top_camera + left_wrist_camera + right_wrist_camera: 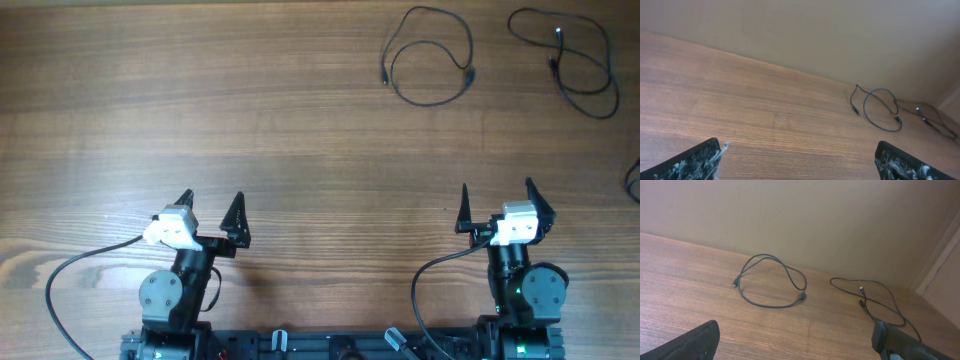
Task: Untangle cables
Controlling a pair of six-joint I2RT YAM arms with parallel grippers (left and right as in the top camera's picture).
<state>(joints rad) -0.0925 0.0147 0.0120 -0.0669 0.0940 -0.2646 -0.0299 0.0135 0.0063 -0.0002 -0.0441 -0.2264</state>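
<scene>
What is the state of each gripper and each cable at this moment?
Left gripper: open, empty.
Right gripper: open, empty.
Left cable: loose loop, apart from the others.
Right cable: loose curves, lying alone.
Edge cable: mostly out of view, state unclear.

Cables showing: three. Left cable (470,72), right cable (553,65), edge cable (632,180) showing only partly. Grippers showing: two, left gripper (212,197), right gripper (496,186). Table (200,100) bearing all: one.

A brown wood-grain table (200,100) fills the overhead view; a plain beige wall (815,30) rises along the table's far edge.
</scene>
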